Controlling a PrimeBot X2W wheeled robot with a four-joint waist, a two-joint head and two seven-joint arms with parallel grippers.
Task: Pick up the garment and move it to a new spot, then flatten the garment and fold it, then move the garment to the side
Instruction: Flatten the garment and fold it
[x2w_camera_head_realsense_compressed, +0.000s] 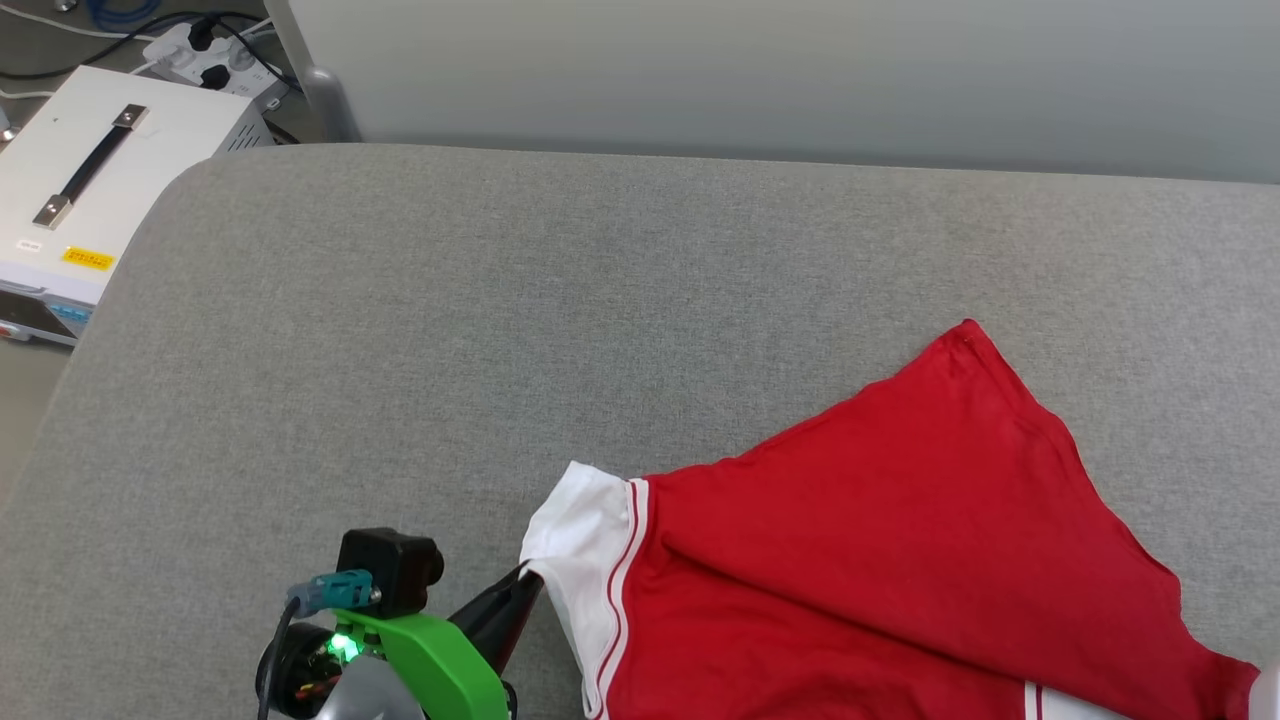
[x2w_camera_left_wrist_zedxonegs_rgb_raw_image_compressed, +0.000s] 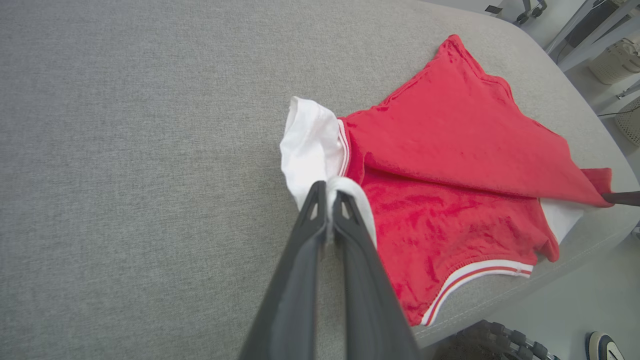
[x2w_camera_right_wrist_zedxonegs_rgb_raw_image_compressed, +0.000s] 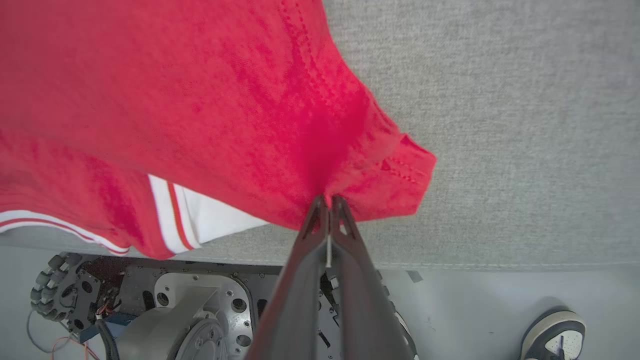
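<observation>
The garment (x2w_camera_head_realsense_compressed: 880, 540) is a red shirt with white, red-striped sleeves, lying partly folded over itself at the near right of the grey padded table (x2w_camera_head_realsense_compressed: 500, 330). My left gripper (x2w_camera_head_realsense_compressed: 528, 578) is shut on the edge of its white sleeve (x2w_camera_left_wrist_zedxonegs_rgb_raw_image_compressed: 312, 150), as the left wrist view shows with my left gripper (x2w_camera_left_wrist_zedxonegs_rgb_raw_image_compressed: 327, 192) pinching the white cloth. In the right wrist view my right gripper (x2w_camera_right_wrist_zedxonegs_rgb_raw_image_compressed: 327, 199) is shut on a red hem corner of the garment (x2w_camera_right_wrist_zedxonegs_rgb_raw_image_compressed: 200, 100), near the table's front edge. The chest lettering is hidden.
A white equipment box (x2w_camera_head_realsense_compressed: 90, 190) with a black handle and a power strip (x2w_camera_head_realsense_compressed: 215, 55) sit off the table's far left. My wheeled base (x2w_camera_right_wrist_zedxonegs_rgb_raw_image_compressed: 165, 310) is below the front edge, and a person's shoe (x2w_camera_right_wrist_zedxonegs_rgb_raw_image_compressed: 555, 340) is on the floor beside it.
</observation>
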